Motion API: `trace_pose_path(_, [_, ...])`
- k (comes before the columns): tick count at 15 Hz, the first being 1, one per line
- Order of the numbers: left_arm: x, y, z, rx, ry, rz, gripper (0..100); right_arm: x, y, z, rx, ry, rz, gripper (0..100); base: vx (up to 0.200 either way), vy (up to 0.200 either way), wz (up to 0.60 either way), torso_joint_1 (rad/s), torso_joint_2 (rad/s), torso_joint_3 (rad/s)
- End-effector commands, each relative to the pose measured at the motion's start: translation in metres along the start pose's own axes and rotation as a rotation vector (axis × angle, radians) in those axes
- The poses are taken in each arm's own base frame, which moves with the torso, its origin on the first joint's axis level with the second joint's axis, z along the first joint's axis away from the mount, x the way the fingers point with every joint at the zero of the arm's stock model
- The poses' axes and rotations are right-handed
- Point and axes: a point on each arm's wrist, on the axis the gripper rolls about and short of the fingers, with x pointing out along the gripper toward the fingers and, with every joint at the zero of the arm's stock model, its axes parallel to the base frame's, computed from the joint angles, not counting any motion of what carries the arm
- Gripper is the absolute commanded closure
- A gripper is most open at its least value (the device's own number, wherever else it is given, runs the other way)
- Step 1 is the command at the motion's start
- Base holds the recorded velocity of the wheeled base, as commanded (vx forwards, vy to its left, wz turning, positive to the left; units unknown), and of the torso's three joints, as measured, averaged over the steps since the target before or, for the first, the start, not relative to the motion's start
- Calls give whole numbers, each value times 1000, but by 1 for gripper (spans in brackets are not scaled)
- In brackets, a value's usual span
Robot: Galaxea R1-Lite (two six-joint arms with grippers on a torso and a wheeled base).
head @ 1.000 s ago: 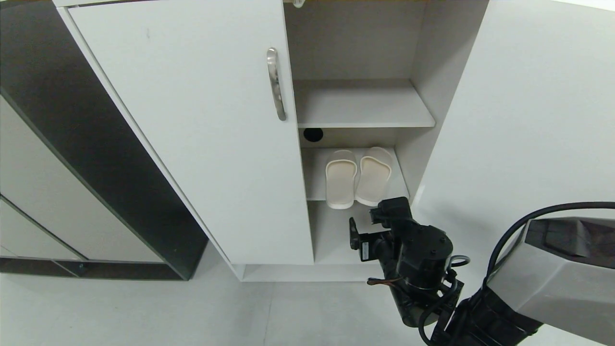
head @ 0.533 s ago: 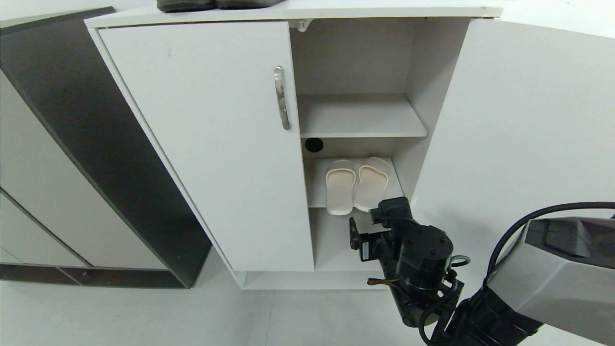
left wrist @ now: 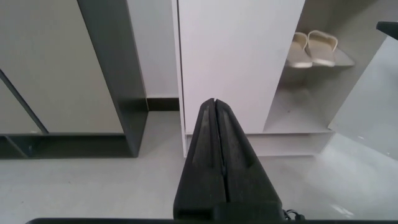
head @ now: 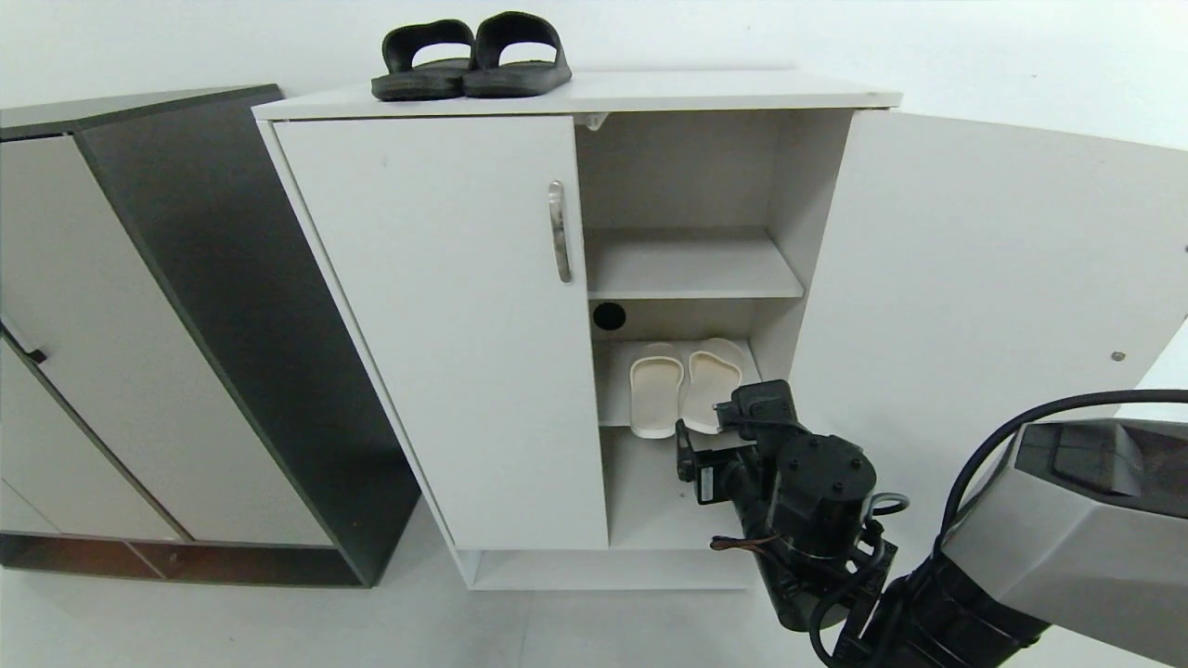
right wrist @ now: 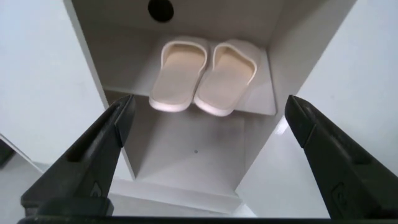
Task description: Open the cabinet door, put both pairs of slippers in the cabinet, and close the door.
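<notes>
A pair of black slippers [head: 469, 57] lies on top of the white cabinet [head: 575, 93]. A cream pair [head: 682, 385] sits side by side on the cabinet's middle shelf, toes inward; these cream slippers [right wrist: 208, 74] also face my right wrist camera. The right door [head: 974, 278] is swung wide open, while the left door [head: 445, 306] with its metal handle [head: 558, 232] is closed. My right gripper [head: 719, 427] hangs open and empty just in front of the lower compartment, below the cream pair. My left gripper [left wrist: 214, 106] is shut on nothing, low over the floor, pointing at the closed left door [left wrist: 236, 56].
A dark grey cabinet [head: 186, 278] stands a little apart from the white one's left side. The upper shelf [head: 691, 264] and the bottom compartment [head: 650, 492] hold nothing. A round hole [head: 609, 316] marks the back panel. Open floor [head: 278, 622] lies in front.
The whole head view has shifted: the cabinet now sits lower and smaller, and its top with the black slippers has come into sight. The right gripper stays open and empty.
</notes>
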Motion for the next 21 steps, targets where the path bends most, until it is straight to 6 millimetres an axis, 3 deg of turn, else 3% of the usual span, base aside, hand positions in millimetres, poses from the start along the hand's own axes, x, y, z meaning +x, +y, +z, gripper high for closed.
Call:
trace_pose_path(1, [0, 0, 0, 0, 1, 0, 100, 0, 0, 0, 0, 0, 0, 0, 0, 0, 0, 12, -2, 198])
trace_pose_path(13, [0, 0, 0, 3, 1, -1, 100, 0, -2, -3, -11, 11, -3, 0, 0, 0, 0, 0, 0, 44])
trace_pose_path(21, [0, 0, 0, 3, 1, -1, 100, -3, -3, -3, -26, 17, -1, 0, 0, 200, 0, 2, 2, 3])
